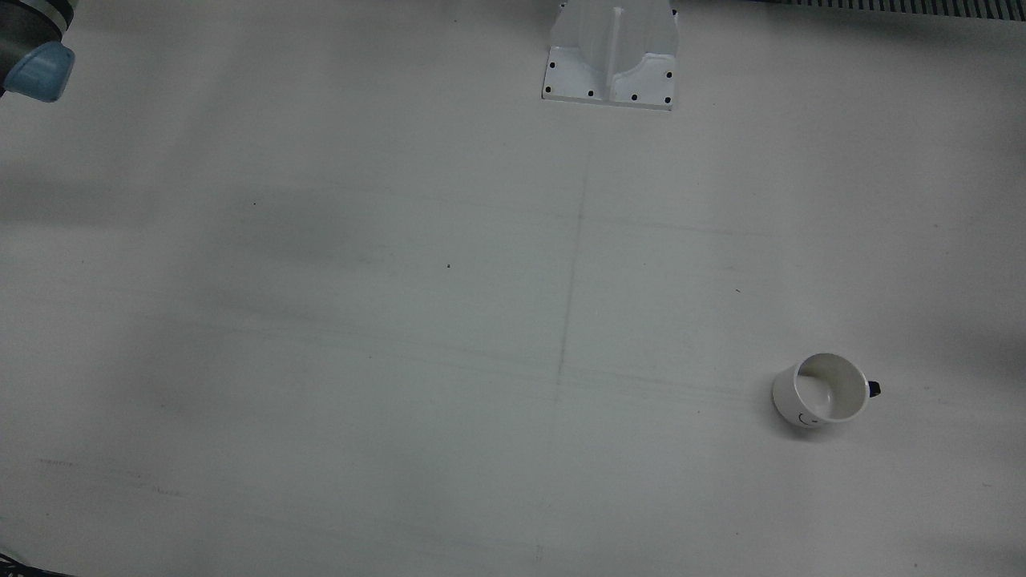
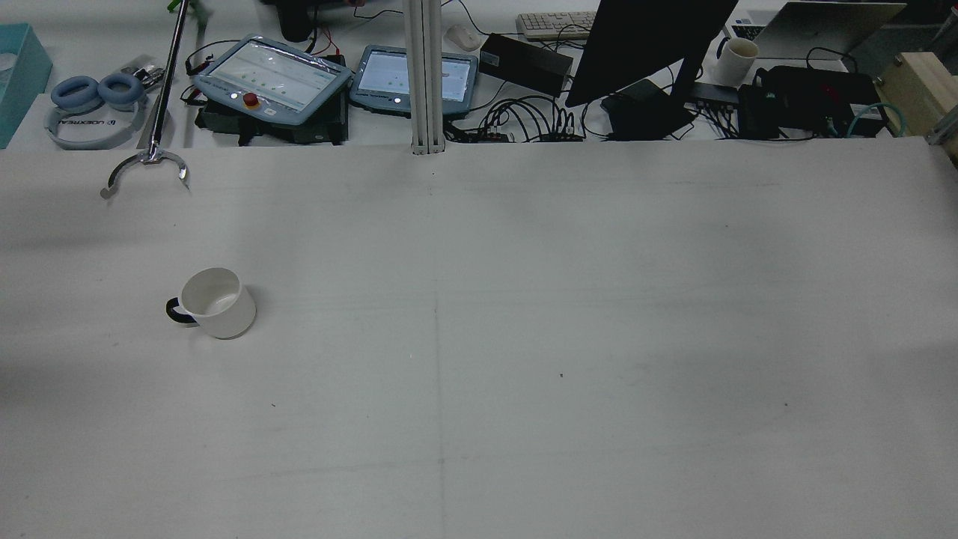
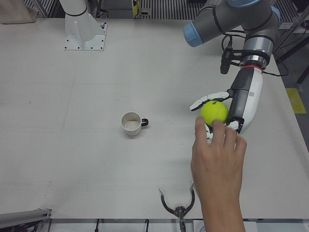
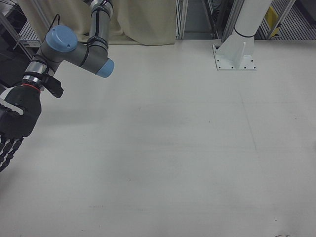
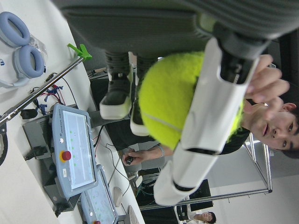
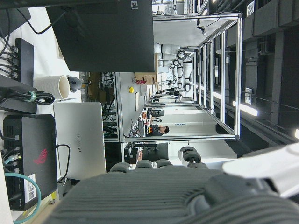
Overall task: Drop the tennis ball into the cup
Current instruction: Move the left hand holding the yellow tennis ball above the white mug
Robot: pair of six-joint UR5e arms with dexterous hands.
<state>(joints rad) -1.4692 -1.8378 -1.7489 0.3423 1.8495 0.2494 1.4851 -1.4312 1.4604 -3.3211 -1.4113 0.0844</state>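
Note:
A white cup (image 1: 826, 390) with a dark handle stands upright and empty on the table; it also shows in the rear view (image 2: 217, 302) and the left-front view (image 3: 131, 123). My left hand (image 3: 242, 104), white, hangs above the table off to the cup's side, fingers (image 3: 205, 99) spread. A yellow-green tennis ball (image 3: 214, 112) rests against its palm, with a person's hand (image 3: 217, 154) still touching it from the front edge. In the left hand view the ball (image 5: 173, 107) lies behind one straight finger (image 5: 205, 121). My right hand (image 4: 15, 126), dark, hangs open and empty at the far side.
A metal grabber claw (image 2: 146, 168) lies near the table's operator edge, also seen in the left-front view (image 3: 178, 205). An arm pedestal (image 1: 611, 56) stands at the robot side. Teach pendants (image 2: 269, 71), a monitor and cables crowd the desk beyond.

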